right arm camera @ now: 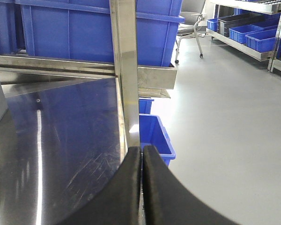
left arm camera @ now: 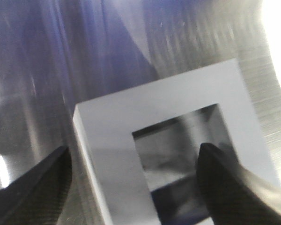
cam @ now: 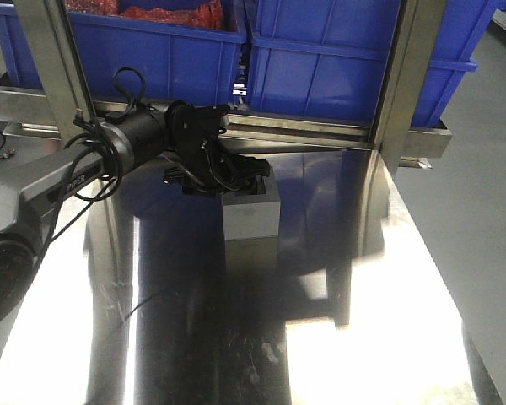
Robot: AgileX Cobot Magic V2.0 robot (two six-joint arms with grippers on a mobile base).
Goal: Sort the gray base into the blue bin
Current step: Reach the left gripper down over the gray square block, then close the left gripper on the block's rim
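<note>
Your left gripper stands spread over the gray base, one finger outside a wall, one over the recess. Behind, a steel rail and uprights front the blue bin; the near tabletop gives free passage.

Polished steel desk, mirror-like, glare patches, fine scratches. Directly on it: gray base, upright, near rear middle, square recess facing up. Two steel posts rise at the back edge.
</note>
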